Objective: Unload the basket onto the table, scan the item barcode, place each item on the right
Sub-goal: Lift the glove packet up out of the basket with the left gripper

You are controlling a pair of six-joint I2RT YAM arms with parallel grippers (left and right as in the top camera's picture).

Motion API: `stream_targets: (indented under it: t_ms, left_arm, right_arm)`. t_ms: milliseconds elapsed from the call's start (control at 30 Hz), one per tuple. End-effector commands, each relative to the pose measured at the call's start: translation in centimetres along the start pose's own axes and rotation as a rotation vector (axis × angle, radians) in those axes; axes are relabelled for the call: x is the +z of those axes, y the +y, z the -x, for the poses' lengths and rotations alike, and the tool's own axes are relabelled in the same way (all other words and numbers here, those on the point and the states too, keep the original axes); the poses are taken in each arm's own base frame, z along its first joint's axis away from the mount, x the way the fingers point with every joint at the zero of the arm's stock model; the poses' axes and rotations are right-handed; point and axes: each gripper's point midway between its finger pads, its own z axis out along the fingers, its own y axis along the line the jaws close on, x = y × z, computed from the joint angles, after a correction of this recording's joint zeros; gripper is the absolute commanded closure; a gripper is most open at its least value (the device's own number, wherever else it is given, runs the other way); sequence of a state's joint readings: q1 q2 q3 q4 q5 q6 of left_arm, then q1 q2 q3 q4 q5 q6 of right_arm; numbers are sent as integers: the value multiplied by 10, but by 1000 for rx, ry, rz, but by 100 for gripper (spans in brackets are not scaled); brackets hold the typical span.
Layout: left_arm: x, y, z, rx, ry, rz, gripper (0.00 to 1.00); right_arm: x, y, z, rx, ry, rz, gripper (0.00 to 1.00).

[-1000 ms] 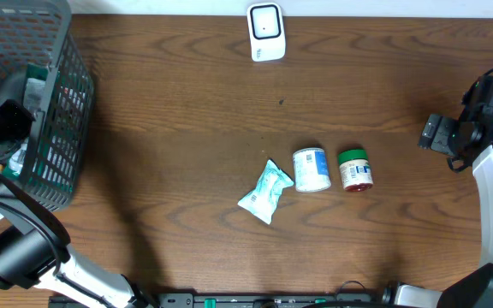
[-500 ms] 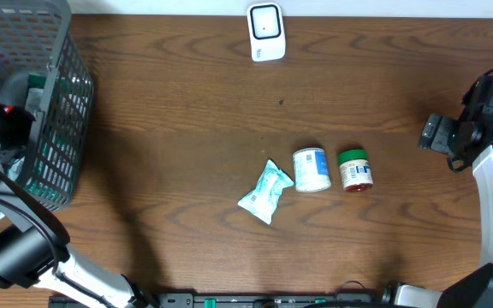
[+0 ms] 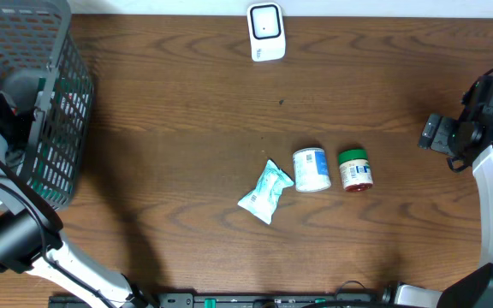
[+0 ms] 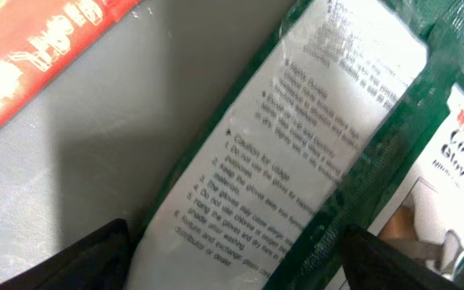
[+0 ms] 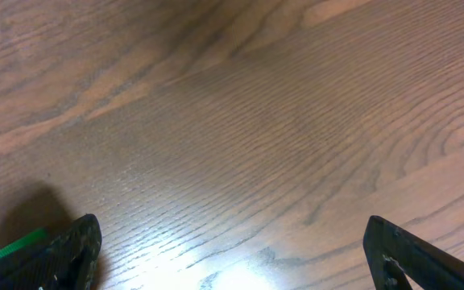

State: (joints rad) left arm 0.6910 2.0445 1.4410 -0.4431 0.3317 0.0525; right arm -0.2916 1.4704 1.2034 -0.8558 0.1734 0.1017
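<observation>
Table [image 3: 187, 128] overhead; only left wrist shows green packet [image 4: 296, 161], perhaps gloves.

A pouch [image 3: 265, 192], white can [image 3: 311, 169] and green-lidded jar [image 3: 355, 168] lie side by side on the wooden counter [image 3: 187, 128], a white scanner [image 3: 265, 32] beyond them, a dark basket [image 3: 62, 94] at left.

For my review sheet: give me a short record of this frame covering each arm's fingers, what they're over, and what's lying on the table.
left fingers: open, inside the basket, over a green-edged packet
right fingers: open, over bare table near its right edge
held: nothing
scanner: far edge, centre
on table: pouch, white tub, green-lidded jar, in a row near the centre
</observation>
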Motion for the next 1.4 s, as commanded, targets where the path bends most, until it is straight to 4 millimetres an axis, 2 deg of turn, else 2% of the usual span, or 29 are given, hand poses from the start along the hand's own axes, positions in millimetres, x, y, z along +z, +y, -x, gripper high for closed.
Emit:
stream_targets:
  t_ms: [0,67,133,233,333,400,567,600,767,900,1000,1100,1267,1367]
  left_arm:
    - [29,9,-38,30,139,-1,15]
    - [38,11,-60,6,219,-6,15]
    - [42,-2,-77,-7,282,-94,19]
    - [32,-28,-73,-28,273,-241,29]
    - [20,-46,-64,-32,246,-333,40]
    - [10,-52,-58,-26,226,-351,60]
    - [5,-53,-59,-22,232,-352,81]
    - [5,-53,-59,-23,234,-352,92]
    - [1,-50,-53,-26,218,-348,93]
    - [-18,-42,-33,-38,144,-334,93]
    - [-45,-36,-9,-65,51,-319,93]
    - [-78,-41,14,-56,-54,-311,93]
    - [-121,-49,42,-62,-190,-289,92]
    - [-150,-41,54,-92,-273,-189,93]
  right_arm:
    - [-4,-3,4,0,-15,-9,1]
    - [-4,-3,4,0,-15,-9,1]
    - [-4,-3,4,1,-15,-9,1]
    - [-4,-3,4,0,-15,-9,1]
    - [-4,-3,4,0,-15,-9,1]
    - [-4,-3,4,0,-15,-9,1]
    - [-4,-3,4,0,-15,-9,1]
    - [-4,-3,4,0,-15,-9,1]
    - [-4,-3,4,0,-15,-9,1]
    - [-4,-3,4,0,-15,-9,1]
    - [-4,-3,4,0,-15,-9,1]
    - [-4,-3,4,0,-15,-9,1]
    - [-4,-3,4,0,-15,-9,1]
    - [-4,-3,4,0,-15,-9,1]
